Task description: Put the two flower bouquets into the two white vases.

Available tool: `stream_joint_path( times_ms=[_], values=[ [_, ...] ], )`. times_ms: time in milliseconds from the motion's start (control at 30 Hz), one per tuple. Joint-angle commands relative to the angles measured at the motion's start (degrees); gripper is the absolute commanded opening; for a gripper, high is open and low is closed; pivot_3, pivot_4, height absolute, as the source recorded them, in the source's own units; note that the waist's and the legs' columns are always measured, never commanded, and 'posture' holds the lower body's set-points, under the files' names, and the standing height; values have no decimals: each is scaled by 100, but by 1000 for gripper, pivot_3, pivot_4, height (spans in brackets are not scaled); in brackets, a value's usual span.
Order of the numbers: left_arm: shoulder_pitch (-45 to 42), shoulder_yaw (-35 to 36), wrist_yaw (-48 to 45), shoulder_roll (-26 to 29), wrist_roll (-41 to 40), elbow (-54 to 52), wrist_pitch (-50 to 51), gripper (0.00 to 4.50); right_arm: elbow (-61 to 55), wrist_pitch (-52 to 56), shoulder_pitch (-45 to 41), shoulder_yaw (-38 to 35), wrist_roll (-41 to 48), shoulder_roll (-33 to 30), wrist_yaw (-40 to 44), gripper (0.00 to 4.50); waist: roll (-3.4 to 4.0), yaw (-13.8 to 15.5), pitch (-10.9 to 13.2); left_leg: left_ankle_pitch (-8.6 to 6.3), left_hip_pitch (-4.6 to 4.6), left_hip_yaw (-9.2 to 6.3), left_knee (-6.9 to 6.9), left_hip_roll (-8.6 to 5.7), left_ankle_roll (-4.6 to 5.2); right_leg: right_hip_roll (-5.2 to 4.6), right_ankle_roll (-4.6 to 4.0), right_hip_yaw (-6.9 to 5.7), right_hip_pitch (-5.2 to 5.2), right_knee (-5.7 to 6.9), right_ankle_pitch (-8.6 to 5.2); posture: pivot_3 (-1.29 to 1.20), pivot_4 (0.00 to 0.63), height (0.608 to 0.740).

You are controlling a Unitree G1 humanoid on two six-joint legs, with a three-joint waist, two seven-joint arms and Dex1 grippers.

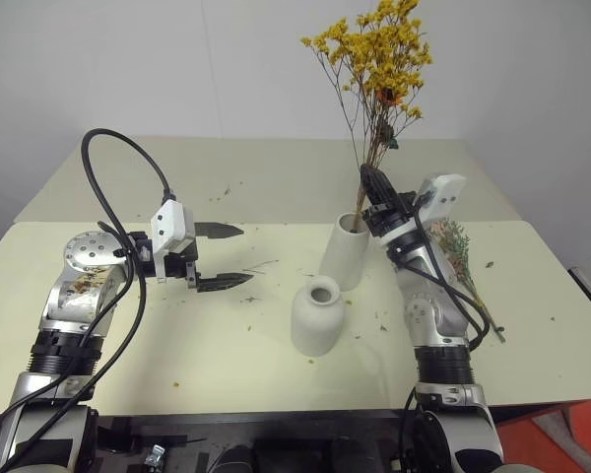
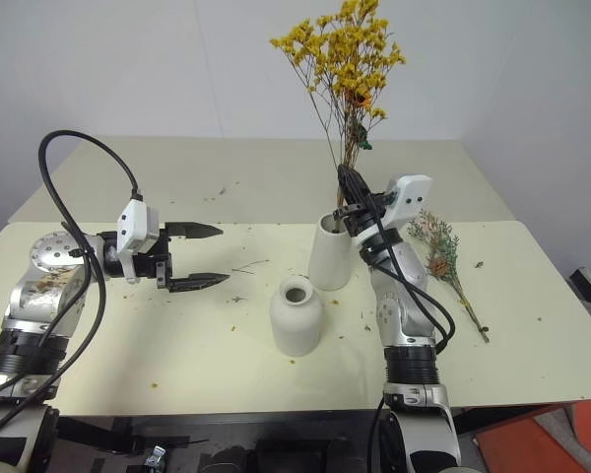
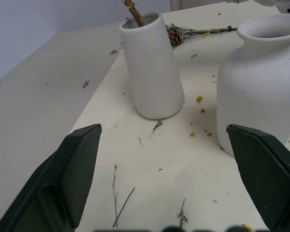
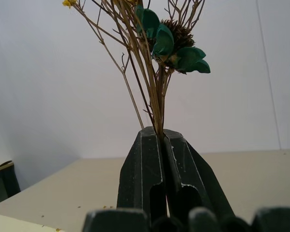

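The right gripper (image 1: pixel 372 180) has its jaws clamped on the thin brown stems of the yellow bouquet (image 1: pixel 379 54), just above the mouth of the tall vase (image 1: pixel 346 253); the blossoms stand high over the hand, and the stem ends reach down into the vase's mouth, where the left wrist view shows them against the inner rim. In the right wrist view the stems rise straight out from between the two closed fingers (image 4: pixel 145 164), with a few teal leaves and a dark cone-like head among them. The tall vase stands on the tabletop (image 1: pixel 128 335), leaning a little to the right. The short vase (image 1: pixel 318 316), round-shouldered with a narrow neck, stands nearer and slightly left of it, close but apart, and its mouth looks dark. The left gripper (image 1: pixel 231 255) hovers over the tabletop to the left of both vases, pointing right toward them, its jaws apart and holding nothing. The second bouquet (image 2: pixel 441 258), grey-green with pinkish heads, lies flat on the tabletop to the right of the right arm, stems pointing toward the near right. Small bits of dried petal and twig (image 3: pixel 199 99) are scattered around the vases.
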Motion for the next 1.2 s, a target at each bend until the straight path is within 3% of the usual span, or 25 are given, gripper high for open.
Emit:
stream_joint_path(
  times_ms=[33, 67, 200, 500, 1033, 1200],
  values=[
    [-109, 187, 24, 59, -104, -94, -103, 4500, -123, -244, -15, -29, 65, -30, 99, 23, 0, 0, 0, 0, 0, 0, 0, 0, 0, 0, 0, 0, 0, 0, 0, 0, 150, 740],
    [-102, 190, 22, 59, -107, -95, -110, 4500, -152, -244, 2, -19, 69, -43, 117, 23, 0, 0, 0, 0, 0, 0, 0, 0, 0, 0, 0, 0, 0, -1, 0, 0, 150, 740],
    [-107, 193, 28, 48, -106, -81, -139, 4500, -344, -211, 116, 53, 82, -64, 191, 1151, 0, 1, 0, 0, 0, 0, 0, 0, 0, 0, 0, 0, 0, -1, 0, 0, 150, 740],
    [-189, 180, 24, -13, -108, 21, -229, 4500, -761, -22, 343, 159, 113, -95, 138, 4406, 0, 2, 0, 0, 0, 0, -1, 1, 0, 0, 0, 0, 0, 0, 0, 0, 150, 740],
    [-352, 180, 27, -119, -169, 141, -204, 4500, -1890, 334, 1144, 198, 385, -493, 208, 4463, 0, 10, 0, 0, 0, 0, -1, 0, 0, 0, 3, 0, 1, -2, -3, 0, 150, 740],
    [-358, 185, 33, -112, -220, 87, -139, 4500, -2594, 648, 1513, -50, 604, -919, 184, 4463, 0, 16, 0, 0, -1, 0, -1, -1, 0, 0, 4, 0, 1, -3, -4, 0, 150, 740]
  ],
)
